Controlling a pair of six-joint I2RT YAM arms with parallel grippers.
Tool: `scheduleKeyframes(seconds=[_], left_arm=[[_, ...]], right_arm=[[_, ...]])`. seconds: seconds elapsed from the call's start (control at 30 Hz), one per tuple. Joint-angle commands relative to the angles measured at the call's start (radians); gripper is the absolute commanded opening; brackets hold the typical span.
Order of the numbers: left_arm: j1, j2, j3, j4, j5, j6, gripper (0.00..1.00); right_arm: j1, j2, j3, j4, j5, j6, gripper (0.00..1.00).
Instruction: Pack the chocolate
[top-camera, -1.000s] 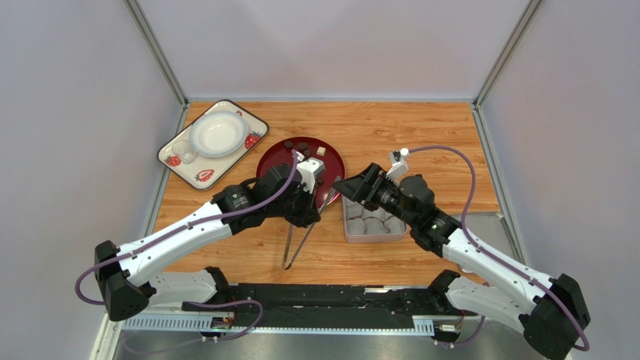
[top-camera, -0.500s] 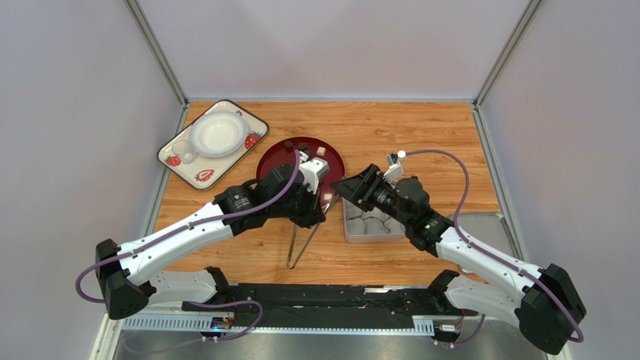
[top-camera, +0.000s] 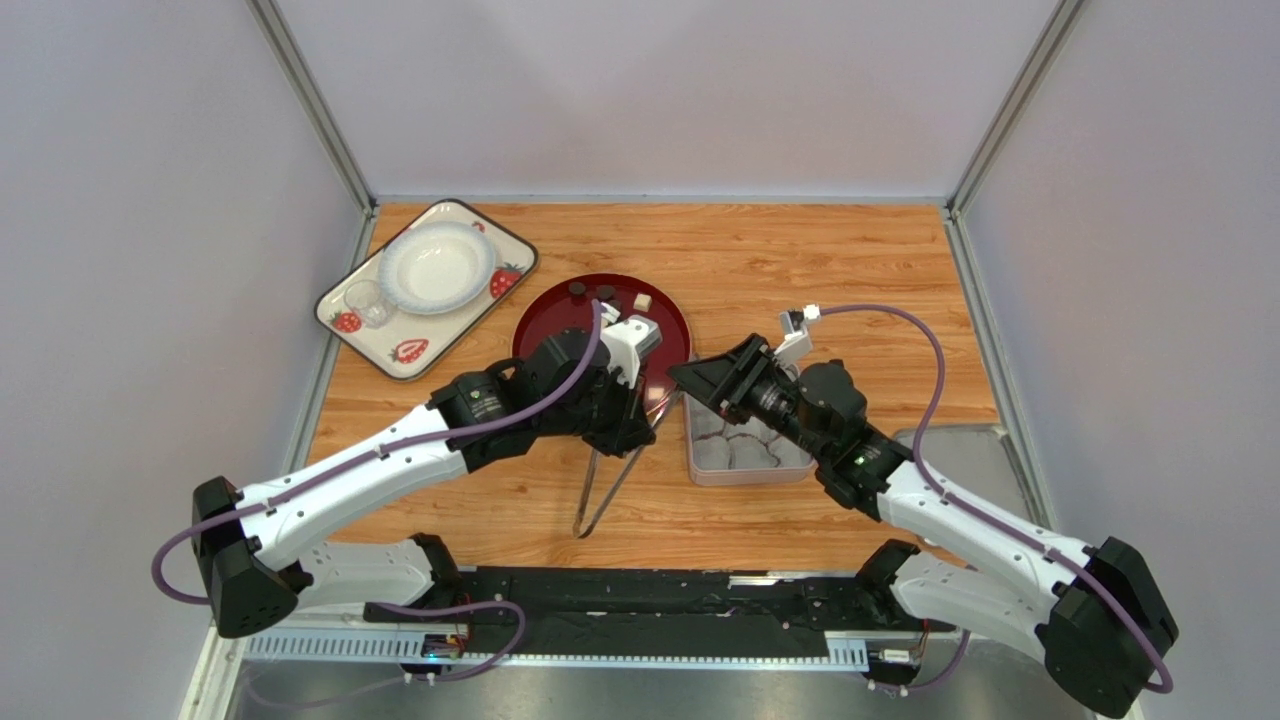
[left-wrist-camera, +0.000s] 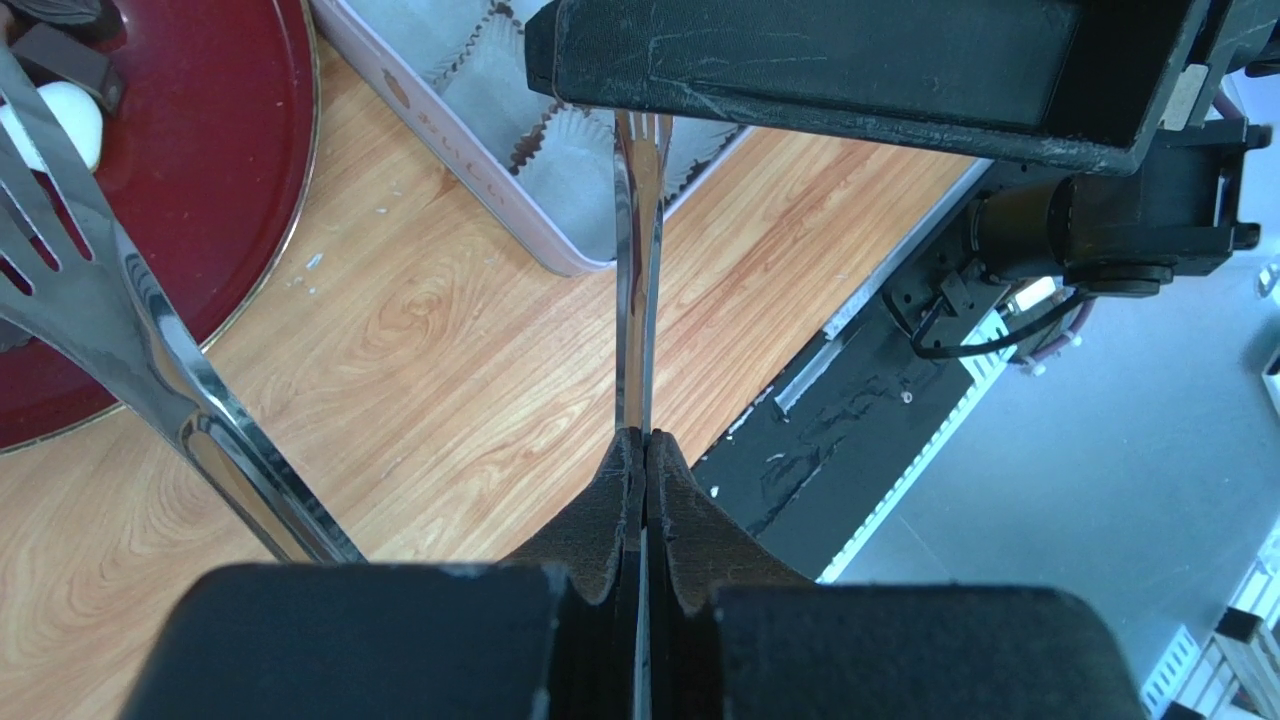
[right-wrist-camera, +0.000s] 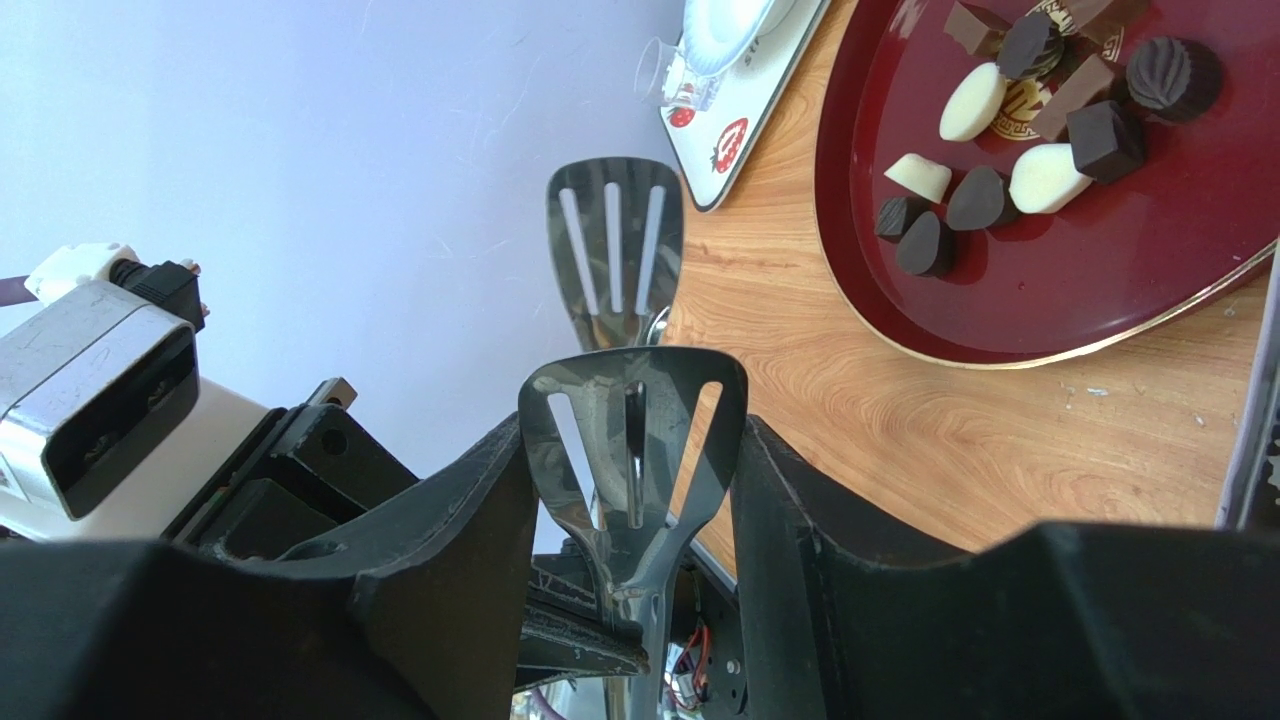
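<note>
The tongs (left-wrist-camera: 639, 270) seemingly are being readied: left gripper (left-wrist-camera: 643, 444) clamped on them, right gripper (right-wrist-camera: 628, 458) half closed around one blade (right-wrist-camera: 598, 450), grip unclear. The chocolate (right-wrist-camera: 1037, 113) lies on the red plate (right-wrist-camera: 1157, 255); next, probably secure that blade

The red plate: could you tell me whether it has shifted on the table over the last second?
No. The red plate sits where it was, its rim the same short gap from the strawberry tray beside it.
</note>
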Motion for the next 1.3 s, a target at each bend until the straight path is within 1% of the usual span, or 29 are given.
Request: scheduleKeyframes(seconds=[0.0,0.03,0.07,0.13,0.17,0.2,0.23,0.27,0.3,0.33,0.37,0.43,0.47,0.5,0.53,0.57,0.67,0.83,0.97,1.03,1.07,1.17,1.27], left_arm=[[-0.008,-0.026,0.006,0.045,-0.032,-0.005,0.04],[-0.008,-0.03,0.004,0.047,-0.039,-0.005,0.07],[-0.009,-0.037,0.002,0.048,-0.058,-0.005,0.15],[-0.009,-0.064,-0.002,0.056,-0.078,-0.003,0.25],[-0.009,-0.078,-0.004,0.059,-0.095,-0.002,0.35],[-0.011,-0.108,-0.013,0.066,-0.095,0.0,0.4],[-0.011,-0.125,-0.019,0.082,-0.128,0.001,0.44],[-0.011,-0.144,-0.036,0.093,-0.16,0.003,0.49],[-0.011,-0.185,-0.047,0.103,-0.179,0.003,0.5],[-0.011,-0.205,-0.06,0.129,-0.197,0.004,0.55],[-0.011,-0.228,-0.094,0.148,-0.229,0.012,0.62],[-0.012,-0.29,-0.132,0.197,-0.26,0.027,0.72],[-0.012,-0.309,-0.174,0.214,-0.288,0.032,0.74],[-0.012,-0.349,-0.195,0.232,-0.302,0.035,0.78],[-0.014,-0.368,-0.215,0.269,-0.314,0.04,0.8],[-0.014,-0.385,-0.255,0.289,-0.329,0.053,0.85],[-0.014,-0.445,-0.318,0.346,-0.348,0.078,0.9],[-0.017,-0.465,-0.347,0.356,-0.346,0.121,0.92],[-0.025,-0.469,-0.367,0.405,-0.307,0.145,0.92],[-0.028,-0.463,-0.37,0.431,-0.296,0.165,0.92],[-0.034,-0.459,-0.369,0.438,-0.287,0.173,0.92],[-0.049,-0.434,-0.361,0.452,-0.271,0.202,0.92],[-0.066,-0.391,-0.354,0.47,-0.282,0.23,0.92]], right_arm=[[0.003,-0.033,-0.013,0.022,0.043,0.025,0.26],[0.003,-0.036,-0.011,0.017,0.046,0.027,0.25],[0.001,-0.044,-0.008,0.005,0.049,0.026,0.24],[0.003,-0.051,-0.005,-0.01,0.066,0.027,0.24],[0.003,-0.062,-0.004,-0.027,0.07,0.027,0.24],[0.003,-0.065,-0.002,-0.038,0.085,0.03,0.23],[0.001,-0.07,0.0,-0.047,0.089,0.035,0.22],[0.003,-0.073,0.0,-0.069,0.089,0.039,0.22],[0.003,-0.08,0.001,-0.076,0.13,0.047,0.21],[0.001,-0.082,0.0,-0.084,0.135,0.056,0.21],[0.003,-0.084,0.001,-0.102,0.141,0.064,0.21],[0.003,-0.082,0.007,-0.121,0.147,0.09,0.21],[0.003,-0.082,0.01,-0.145,0.15,0.098,0.21],[0.001,-0.082,0.015,-0.158,0.156,0.107,0.21],[0.001,-0.085,0.019,-0.165,0.159,0.119,0.21],[0.001,-0.087,0.021,-0.181,0.164,0.137,0.21],[0.001,-0.105,0.021,-0.202,0.191,0.17,0.2],[-0.002,-0.146,0.033,-0.242,0.265,0.22,0.18],[-0.019,-0.182,0.055,-0.299,0.313,0.222,0.16],[-0.028,-0.196,0.069,-0.302,0.323,0.226,0.16],[-0.036,-0.199,0.072,-0.338,0.325,0.226,0.16],[-0.04,-0.208,0.084,-0.36,0.334,0.231,0.16],[-0.043,-0.209,0.09,-0.366,0.333,0.233,0.16]])
